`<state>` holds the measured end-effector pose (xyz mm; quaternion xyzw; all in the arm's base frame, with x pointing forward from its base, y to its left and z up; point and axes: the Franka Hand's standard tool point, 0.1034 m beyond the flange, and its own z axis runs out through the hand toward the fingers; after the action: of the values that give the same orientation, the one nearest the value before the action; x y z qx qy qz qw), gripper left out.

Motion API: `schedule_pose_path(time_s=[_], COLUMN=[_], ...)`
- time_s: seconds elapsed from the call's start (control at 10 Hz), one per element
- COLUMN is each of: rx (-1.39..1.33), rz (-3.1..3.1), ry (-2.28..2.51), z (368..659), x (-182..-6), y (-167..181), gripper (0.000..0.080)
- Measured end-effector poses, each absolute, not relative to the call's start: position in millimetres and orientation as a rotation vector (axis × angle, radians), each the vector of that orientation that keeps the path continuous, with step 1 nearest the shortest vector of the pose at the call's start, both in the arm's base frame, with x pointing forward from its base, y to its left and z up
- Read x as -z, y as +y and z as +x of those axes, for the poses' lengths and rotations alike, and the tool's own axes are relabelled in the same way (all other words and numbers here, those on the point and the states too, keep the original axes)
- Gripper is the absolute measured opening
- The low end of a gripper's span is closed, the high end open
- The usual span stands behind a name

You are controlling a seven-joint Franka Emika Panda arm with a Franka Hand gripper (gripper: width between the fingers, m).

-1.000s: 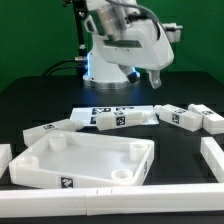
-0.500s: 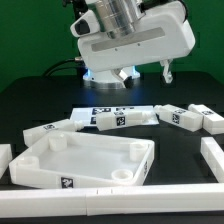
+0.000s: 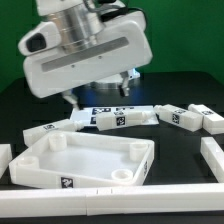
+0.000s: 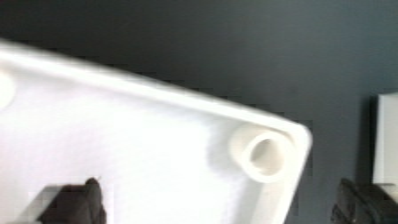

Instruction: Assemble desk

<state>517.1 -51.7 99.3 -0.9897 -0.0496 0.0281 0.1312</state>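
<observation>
The white desk top (image 3: 85,160) lies flat at the front of the black table, rim up, with round sockets in its corners. Behind it lie several short tagged legs: one at the exterior view's left (image 3: 55,130), one in the middle (image 3: 125,118), and two at the right (image 3: 180,116). My gripper (image 3: 98,92) hangs high above the back of the top, open and holding nothing. In the wrist view the gripper (image 4: 221,205) looks down on a blurred corner of the desk top (image 4: 125,130) with its round socket (image 4: 267,155); both dark fingertips (image 4: 71,200) stand wide apart.
The marker board (image 3: 105,108) lies flat behind the legs. Long plain white border bars run along the front (image 3: 110,190), the exterior view's right (image 3: 212,155) and left (image 3: 5,155). A white piece (image 4: 388,130) shows at the wrist view's edge.
The arm has swung from the exterior view's right towards its left and closer to the camera, now over the desk top. The gripper has stayed open. No part has moved.
</observation>
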Motion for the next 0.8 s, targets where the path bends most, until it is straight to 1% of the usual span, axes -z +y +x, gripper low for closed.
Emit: schedule_pose_path(time_s=[0.3,0.4,0.6,0.8], rx=[-0.061,-0.066,-0.118,-0.114], rz=[-2.858,-2.865,-2.905,-2.882], ry=[-0.339,-0.323,-0.15,-0.202], z=[516,516,520,514], x=[-98.6,-95.0,-69.4,-54.1], y=[-55,-60,-95,-142], gripper=[0.0648,0.0648,0.0648,0.0648])
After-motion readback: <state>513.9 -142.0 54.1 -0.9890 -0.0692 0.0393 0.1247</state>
